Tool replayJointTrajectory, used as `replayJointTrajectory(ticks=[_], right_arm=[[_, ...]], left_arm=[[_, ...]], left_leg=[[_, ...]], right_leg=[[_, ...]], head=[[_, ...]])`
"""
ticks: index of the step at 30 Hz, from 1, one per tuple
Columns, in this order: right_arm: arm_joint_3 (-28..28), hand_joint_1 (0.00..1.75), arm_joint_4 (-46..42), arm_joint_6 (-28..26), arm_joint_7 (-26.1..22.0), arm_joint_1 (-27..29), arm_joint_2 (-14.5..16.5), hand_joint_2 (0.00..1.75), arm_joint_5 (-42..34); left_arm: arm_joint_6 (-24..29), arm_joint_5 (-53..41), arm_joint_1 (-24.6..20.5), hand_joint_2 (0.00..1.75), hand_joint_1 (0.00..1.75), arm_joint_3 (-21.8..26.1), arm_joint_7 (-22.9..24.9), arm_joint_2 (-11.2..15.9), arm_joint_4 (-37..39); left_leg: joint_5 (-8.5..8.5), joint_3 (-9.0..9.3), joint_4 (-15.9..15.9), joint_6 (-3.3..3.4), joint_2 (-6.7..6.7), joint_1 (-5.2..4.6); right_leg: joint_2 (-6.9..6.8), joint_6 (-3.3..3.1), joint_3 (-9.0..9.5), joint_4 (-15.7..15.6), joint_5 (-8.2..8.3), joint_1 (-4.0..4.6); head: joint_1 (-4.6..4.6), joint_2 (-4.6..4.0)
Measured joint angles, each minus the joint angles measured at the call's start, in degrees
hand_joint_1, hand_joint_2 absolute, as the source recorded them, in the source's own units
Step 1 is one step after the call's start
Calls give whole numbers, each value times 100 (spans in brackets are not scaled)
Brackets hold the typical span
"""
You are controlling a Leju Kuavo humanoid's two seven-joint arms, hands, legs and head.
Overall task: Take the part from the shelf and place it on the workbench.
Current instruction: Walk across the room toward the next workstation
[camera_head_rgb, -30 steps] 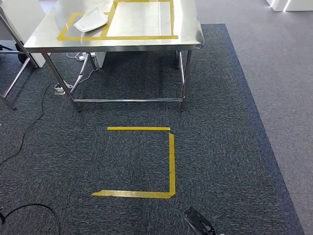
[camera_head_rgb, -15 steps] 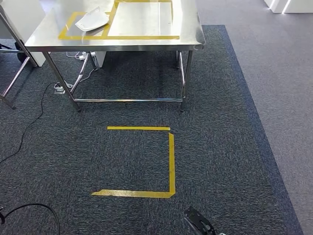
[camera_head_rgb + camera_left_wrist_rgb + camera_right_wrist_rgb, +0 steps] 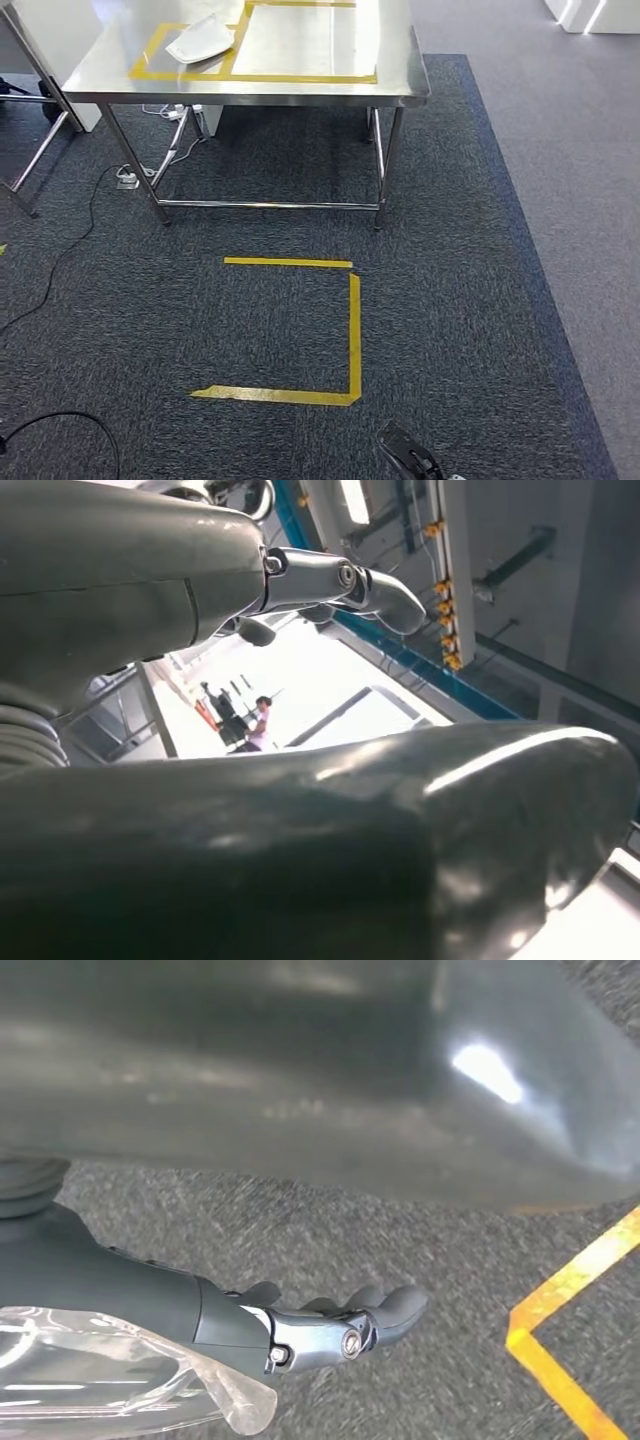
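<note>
Nearest, at 5 o'clock in the head view: right robot hand [image 3: 407, 457], low beside the body. From its wrist camera, fingers nearly straight and lying along some clear film, thumb well apart from them. Judged to be carrying nothing, with only carpet showing between thumb and fingers. So: task's thing off the shelf and already set down on the worktop, right robot hand empty.

Left robot hand [image 3: 151, 580]: thumb and fingers well apart, nothing between them, pointing up toward the ceiling.

Further out, at 6 o'clock on the dark carpet: yellow tape marker [image 3: 353, 330], a three-sided square, open toward 9 o'clock. Black cable [image 3: 60, 420] at 8 o'clock.

Beyond, at 12 o'clock: steel worktop [image 3: 392, 70], with a yellow tape outline [image 3: 302, 78] on its surface and a white bagged piece [image 3: 200, 40] resting in the smaller taped box toward 11 o'clock.

Just changed: whole head view shifted over the last second, worktop edge and legs sliding toward 3 o'clock and a little more of the far surface showing. Read as a turn or step of the robot's body, not as any movement of the worktop or the tape. Right robot hand at the same low spot in frame throughout.

Meaning for the task: part already placed, turn away from the workbench starting. Remaining, by this reading: nothing left to place, only turning away to the left with the part left on the worktop
</note>
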Motion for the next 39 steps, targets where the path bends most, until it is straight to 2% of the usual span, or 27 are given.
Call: replayJointTrajectory(ticks=[2,3,4,5,7,8,10,12,13,14,15,17,18,19,20,21,23,24,25,27,29,31,33,34,35,37,39], right_arm=[[3,0,2,1,7,-7,-2,0,0],[5,0,2,1,10,-1,-1,0,1],[8,0,2,1,13,6,-2,0,0],[9,0,3,1,15,13,-3,0,-1],[8,0,3,-4,20,11,-4,0,-4],[7,0,2,-6,16,7,-2,0,-4],[7,0,-3,-7,21,1,2,0,-7],[6,0,-4,-7,25,1,2,0,-10],[6,0,-4,-7,24,2,2,0,-12],[6,0,-4,-7,24,4,2,0,-14],[5,0,-4,-7,24,11,2,0,-16],[5,0,-3,-7,26,32,2,0,-18],[5,0,-2,-7,27,36,2,0,-19],[6,0,-2,-3,27,36,2,0,-18],[6,0,-2,-1,27,32,2,0,-18],[6,0,-3,2,27,27,2,0,-17],[6,0,-4,3,26,18,2,0,-17],[5,0,-4,1,24,13,2,0,-17],[5,0,-4,-3,21,11,2,0,-19],[3,0,-3,-7,14,6,2,0,-22],[1,0,-3,-8,6,7,2,0,-27],[0,0,-3,-23,3,24,2,0,-45],[-9,0,-2,-71,6,72,2,0,-90],[-20,0,-3,-105,11,100,2,0,-119],[-30,0,-7,-141,17,124,2,0,-150],[-44,0,-19,-210,33,150,1,0,-207],[-48,0,-30,-264,44,161,-9,0,-253]], left_arm=[[-2,-1,5,0,0,-4,2,-13,0],[-2,0,11,0,0,-6,4,-21,0],[-2,1,15,0,0,-8,7,-27,0],[-2,1,18,0,0,-8,9,-31,0],[-2,2,23,0,0,-8,8,-34,-2],[-2,2,20,0,0,-9,7,-34,-3],[-4,-2,14,0,0,-11,5,-31,-10],[-6,-3,27,0,0,-13,13,-23,-14],[-5,0,40,0,0,-10,17,-17,-15],[-5,2,50,0,0,-9,20,-15,-15],[-4,4,55,0,0,-9,20,-12,-15],[-4,4,54,0,0,-9,17,-9,-15],[-5,4,56,0,0,-10,17,-9,-15],[-5,4,57,0,0,-10,17,-9,-15],[-6,4,58,0,0,-10,17,-9,-15],[-6,4,56,0,0,-10,17,-8,-15],[-5,4,46,0,0,-10,19,-6,-15],[-4,4,46,0,0,-10,19,-5,-15],[-2,4,52,0,0,-9,18,-3,-15],[-6,7,79,0,0,-8,25,4,-15],[-85,43,91,0,0,-8,135,10,-15],[-294,120,117,0,0,-10,426,12,5],[-552,175,201,0,0,-11,815,12,112],[-708,224,261,0,0,-10,1027,10,218],[-899,318,327,0,0,-6,1243,8,360],[-1378,717,460,0,0,3,1617,-6,730],[-1841,1318,568,0,0,19,1833,-39,1235]], left_leg=[[27,-44,-12,-2,-54,3],[38,-80,0,-19,-90,7],[54,-122,18,-43,-133,16],[72,-170,49,-74,-180,31],[97,-282,153,-160,-278,57],[93,-326,214,-211,-322,59],[83,-361,261,-305,-392,50],[111,-366,241,-369,-438,67],[45,-397,310,-379,-398,70],[-104,-472,497,-376,-321,67],[-347,-593,838,-362,-217,59],[-870,-871,1715,-337,-73,37],[-1018,-933,2026,-322,-51,27],[-1056,-896,2119,-298,-44,14],[-1000,-752,1976,-264,-29,-5],[-880,-518,1644,-218,19,-34],[-694,-71,911,-120,225,-116],[-652,49,699,-86,294,-151],[-655,85,622,-60,315,-179],[-642,76,605,-20,206,-183],[-615,82,555,42,109,-158],[-596,74,531,90,11,-150],[-592,55,532,110,-100,-169],[-589,52,533,115,-161,-181],[-586,51,534,118,-221,-191],[-579,54,536,114,-336,-203],[-563,36,542,84,-431,-213]], right_leg=[[4,19,-325,694,-376,2],[4,35,-422,910,-449,-2],[4,50,-413,922,-410,-9],[14,65,-286,704,-271,-21],[148,82,81,-6,25,-38],[218,43,187,-239,106,-36],[260,-90,194,-287,120,0],[149,-226,185,-260,159,3],[90,-280,185,-258,191,6],[29,-322,180,-263,227,9],[-33,-351,174,-264,260,22],[-152,-373,146,-259,294,66],[-216,-374,130,-256,302,87],[-278,-374,121,-254,303,103],[-337,-370,120,-253,300,114],[-395,-361,128,-253,294,122],[-493,-313,144,-251,264,144],[-535,-280,154,-250,248,154],[-575,-242,165,-255,235,161],[-640,-164,194,-282,213,153],[-457,-101,131,-143,74,134],[-146,-79,-155,454,-263,125],[-24,-85,-524,1172,-530,132],[-8,-98,-618,1314,-517,137],[6,-118,-607,1227,-388,143],[136,-195,-313,511,50,155],[336,-265,-6,-146,295,160]], head=[[14,0],[12,0],[12,0],[12,0],[19,1],[15,1],[-12,2],[-48,1],[-64,0],[-76,0],[-91,0],[-100,0],[-99,0],[-98,0],[-100,0],[-100,0],[-94,0],[-91,0],[-89,0],[-88,0],[-72,0],[-50,0],[-43,0],[-44,0],[-43,0],[-44,0],[-48,0]])
